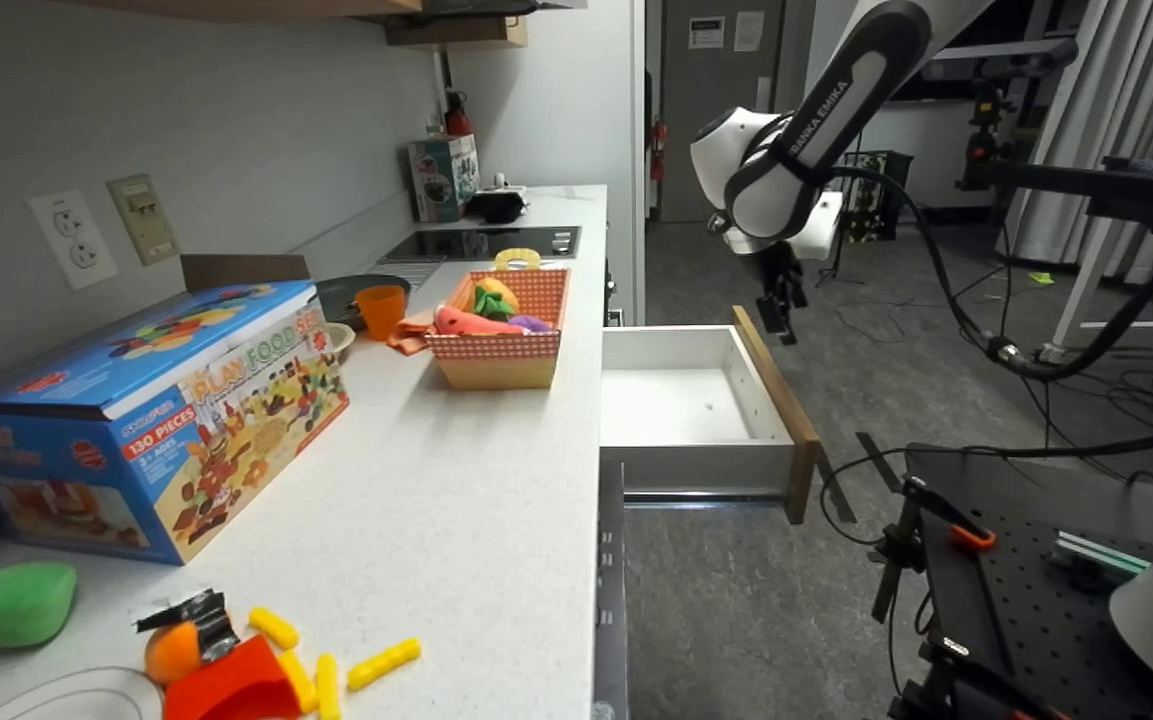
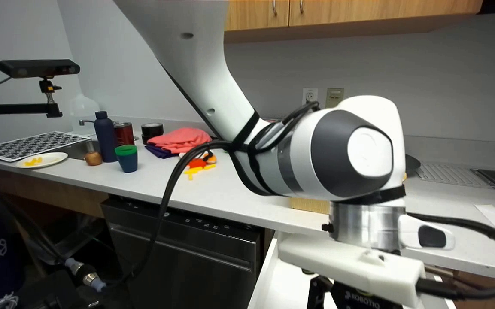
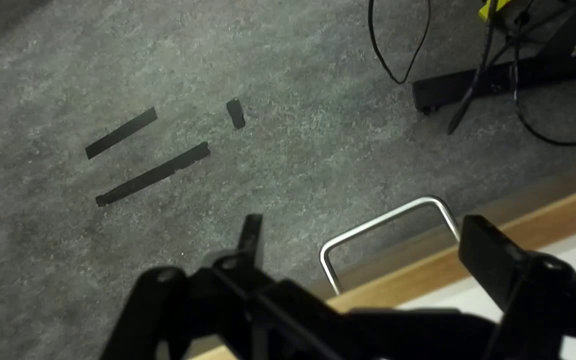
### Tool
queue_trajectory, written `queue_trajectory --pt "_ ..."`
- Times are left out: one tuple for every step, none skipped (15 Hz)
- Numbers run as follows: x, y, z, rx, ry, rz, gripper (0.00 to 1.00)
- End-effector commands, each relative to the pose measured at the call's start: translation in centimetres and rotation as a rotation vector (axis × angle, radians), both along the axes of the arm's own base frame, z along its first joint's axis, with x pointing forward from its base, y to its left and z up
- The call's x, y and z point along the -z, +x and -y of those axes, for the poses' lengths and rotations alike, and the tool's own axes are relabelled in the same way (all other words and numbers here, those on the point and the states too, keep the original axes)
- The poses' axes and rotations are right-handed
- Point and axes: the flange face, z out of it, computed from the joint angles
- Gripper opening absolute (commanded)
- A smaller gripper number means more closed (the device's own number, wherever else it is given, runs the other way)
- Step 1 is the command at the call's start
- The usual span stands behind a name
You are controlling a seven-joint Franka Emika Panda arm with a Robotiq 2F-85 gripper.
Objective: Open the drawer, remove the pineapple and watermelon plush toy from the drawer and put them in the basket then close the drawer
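Observation:
The drawer (image 1: pixel 779 400) is pulled open below the counter. It has a wood front and white inside, and I see no toy on its visible floor. It also shows in the other views (image 2: pixel 281 283) (image 3: pixel 404 279). Its metal handle (image 3: pixel 377 222) shows in the wrist view. The basket (image 1: pixel 501 375), with a checked lining, stands on the counter; the arm mostly hides it (image 2: pixel 309 204) in one view. It holds a yellow-orange toy with green leaves (image 1: pixel 494 298), a pink-red toy (image 1: pixel 476 322) and something purple. I cannot tell which is the watermelon. My gripper (image 1: pixel 784 318) is open and empty above the drawer front (image 3: pixel 365 232).
A blue toy box (image 1: pixel 226 420), an orange cup (image 1: pixel 381 310) and red and yellow toy fries (image 1: pixel 236 685) stand on the counter. Cups and a dark bottle (image 2: pixel 106 139) are farther along. A dishwasher (image 2: pixel 183 253) adjoins the drawer. Cables hang from the arm.

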Motion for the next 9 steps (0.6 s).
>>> queue_trajectory --pt "2.2 -0.3 1.3 -0.047 0.041 -0.077 1.00" --pt "2.9 -0.3 1.3 -0.061 0.049 -0.098 1.00" --pt "3.8 -0.3 1.3 -0.076 0.062 -0.112 1.00" --pt "4.6 -0.1 1.2 -0.092 0.083 -0.122 1.00" --pt "5.5 0.1 1.0 -0.113 0.113 -0.125 1.00" --pt "6.2 0.3 0.9 -0.126 0.130 -0.127 1.00" --pt "6.9 0.6 0.8 -0.144 0.162 -0.121 1.00" --pt "7.5 0.8 0.7 -0.153 0.187 -0.120 1.00" --pt "8.1 1.1 0.6 -0.163 0.219 -0.116 1.00"
